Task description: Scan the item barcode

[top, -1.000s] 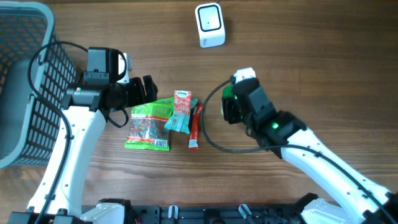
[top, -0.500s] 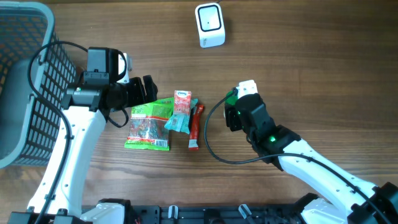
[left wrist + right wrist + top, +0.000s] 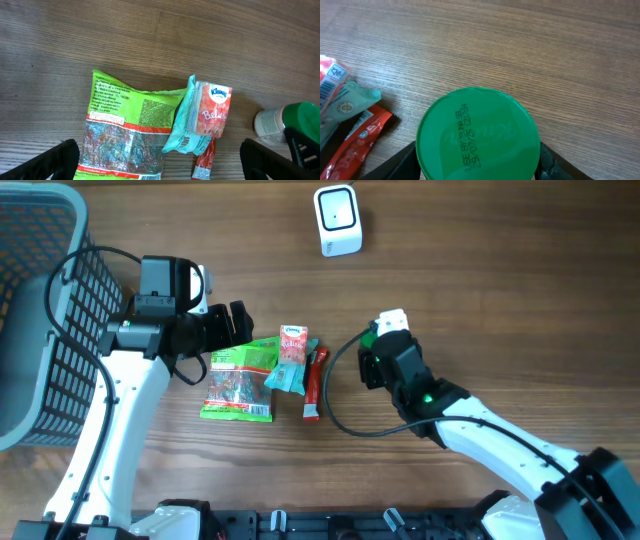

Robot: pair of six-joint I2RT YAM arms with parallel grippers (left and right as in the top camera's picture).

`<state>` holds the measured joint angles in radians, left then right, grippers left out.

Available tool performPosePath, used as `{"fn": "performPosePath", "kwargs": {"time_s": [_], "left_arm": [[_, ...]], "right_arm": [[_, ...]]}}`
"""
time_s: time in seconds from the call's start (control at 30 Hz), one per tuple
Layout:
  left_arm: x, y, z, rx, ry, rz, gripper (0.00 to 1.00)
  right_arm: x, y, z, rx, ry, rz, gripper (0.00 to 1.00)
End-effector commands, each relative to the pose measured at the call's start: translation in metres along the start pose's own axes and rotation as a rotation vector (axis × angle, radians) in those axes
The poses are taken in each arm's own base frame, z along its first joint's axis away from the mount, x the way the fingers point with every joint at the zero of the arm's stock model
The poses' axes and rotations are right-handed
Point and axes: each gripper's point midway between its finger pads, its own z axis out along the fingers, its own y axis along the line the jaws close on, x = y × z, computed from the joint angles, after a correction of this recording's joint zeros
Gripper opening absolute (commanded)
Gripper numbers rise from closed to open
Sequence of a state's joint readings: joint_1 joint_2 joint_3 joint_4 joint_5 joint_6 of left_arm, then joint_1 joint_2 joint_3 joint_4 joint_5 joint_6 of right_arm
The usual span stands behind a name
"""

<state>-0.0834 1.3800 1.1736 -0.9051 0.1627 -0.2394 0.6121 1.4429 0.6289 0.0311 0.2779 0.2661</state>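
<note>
Right claw [image 3: 375,358]: clenched on the bottle [image 3: 478,135], with a finger on either side of its green cap.
Bottle: held just above the desk [image 3: 500,280], a little to the right of the red stick [image 3: 314,385] and well apart from the scanner [image 3: 337,220]. Dark print crosses the cap top. Whether it touches the desk cannot be told.
Left claw [image 3: 236,326]: released, jaws spread wide, holding nothing, poised at the top edge of the green bag [image 3: 240,380].
Pile: the green bag lies flat. A teal packet [image 3: 182,125] overlaps its right edge, with a pink tissue pack [image 3: 212,110] on the packet. The red stick lies against their right side.
Scanner: a white box at the far edge of the desk, apart from both arms.
Basket [image 3: 40,310]: grey, at the left edge behind the left arm.
</note>
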Motion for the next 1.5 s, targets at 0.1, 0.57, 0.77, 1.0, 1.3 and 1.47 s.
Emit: {"fn": "performPosePath", "kwargs": {"time_s": [0.1,0.57,0.77,1.0,1.3,1.47], "left_arm": [[0.0,-0.004,0.0,0.013,0.003,-0.004,1.0],[0.0,-0.004,0.0,0.013,0.003,-0.004,1.0],[0.0,-0.004,0.0,0.013,0.003,-0.004,1.0],[0.0,-0.004,0.0,0.013,0.003,-0.004,1.0],[0.0,-0.004,0.0,0.013,0.003,-0.004,1.0],[0.0,-0.004,0.0,0.013,0.003,-0.004,1.0]], "right_arm": [[-0.008,-0.001,-0.007,0.005,-0.026,0.0,0.79],[-0.083,0.006,-0.092,-0.092,-0.044,0.026,0.99],[-0.116,-0.009,-0.124,-0.097,0.134,0.176,0.99],[-0.09,-0.017,-0.092,-0.111,0.44,0.242,1.0],[-0.046,0.002,-0.048,-0.146,0.665,0.32,0.99],[-0.031,-0.013,-0.035,-0.016,0.707,0.351,0.99]]}}
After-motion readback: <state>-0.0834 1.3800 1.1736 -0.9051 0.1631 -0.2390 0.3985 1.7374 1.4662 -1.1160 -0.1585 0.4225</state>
